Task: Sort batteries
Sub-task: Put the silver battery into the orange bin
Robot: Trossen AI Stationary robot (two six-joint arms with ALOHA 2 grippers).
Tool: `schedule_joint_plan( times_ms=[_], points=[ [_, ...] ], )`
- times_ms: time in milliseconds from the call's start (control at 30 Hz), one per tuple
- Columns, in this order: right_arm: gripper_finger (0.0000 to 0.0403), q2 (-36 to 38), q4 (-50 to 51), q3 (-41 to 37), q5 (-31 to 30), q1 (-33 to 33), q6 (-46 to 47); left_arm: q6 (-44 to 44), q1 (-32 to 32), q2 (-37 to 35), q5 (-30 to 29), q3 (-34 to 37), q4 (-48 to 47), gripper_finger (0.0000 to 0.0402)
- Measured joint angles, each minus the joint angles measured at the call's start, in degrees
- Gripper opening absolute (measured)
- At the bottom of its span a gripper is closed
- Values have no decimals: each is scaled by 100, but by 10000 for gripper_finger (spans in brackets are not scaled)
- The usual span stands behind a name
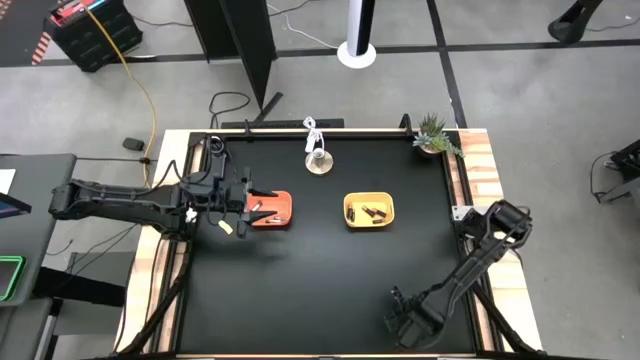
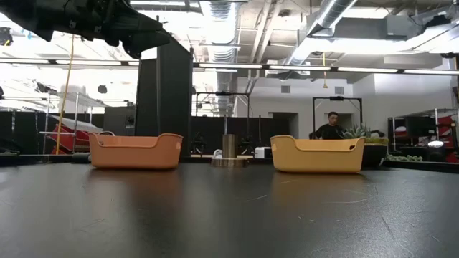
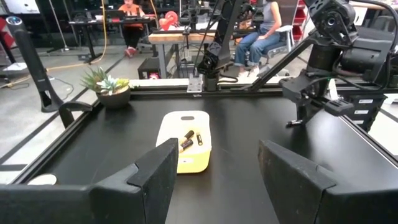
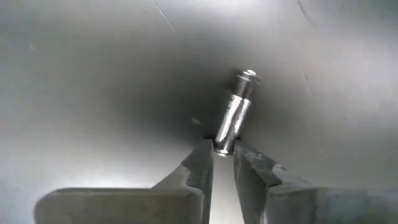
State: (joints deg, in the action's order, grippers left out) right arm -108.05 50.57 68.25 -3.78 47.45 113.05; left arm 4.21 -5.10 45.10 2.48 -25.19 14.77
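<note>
Batteries (image 1: 368, 212) lie in both yellow tray (image 1: 369, 199) and orange tray (image 1: 283, 203).

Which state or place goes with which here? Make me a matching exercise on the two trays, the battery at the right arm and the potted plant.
1. orange tray
2. yellow tray
3. silvery battery
4. potted plant

A. pinched at one end by the right arm's jaws
B. at the far right corner
C. holds dark cells
D. by the left arm's jaws, open

Pairs: 1-D, 2-C, 3-A, 4-B
</note>
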Motion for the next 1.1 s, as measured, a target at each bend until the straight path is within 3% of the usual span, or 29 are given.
schedule_joint_plan(
  times_ms=[633,1100],
  points=[
    [52,-2,-133,-7,-86,-1453,-3234,-246,53,159,71,-4,-601,217],
    [52,-4,-1064,-15,-86,-2513,-5507,-15,971,2472,182,-391,440,217]
  ],
)
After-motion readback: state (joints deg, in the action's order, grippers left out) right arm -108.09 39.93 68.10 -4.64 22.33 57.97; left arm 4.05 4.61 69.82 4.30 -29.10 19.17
